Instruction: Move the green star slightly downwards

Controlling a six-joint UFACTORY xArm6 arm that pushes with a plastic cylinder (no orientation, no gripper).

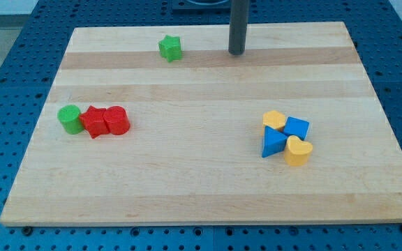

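Observation:
The green star point(170, 48) lies on the wooden board point(201, 181) near the view's top, left of centre. My tip point(236, 53) rests on the board to the star's right, about a hand's width away and at nearly the same height in the view. The rod rises straight up out of the view's top. The tip touches no block.
At the view's left, a green cylinder point(69, 118), a red star point(94, 122) and a red cylinder point(116, 120) sit in a touching row. At the right, a yellow block point(274, 120), a blue cube point(297, 128), a blue triangle point(273, 143) and a yellow heart point(299, 150) cluster together.

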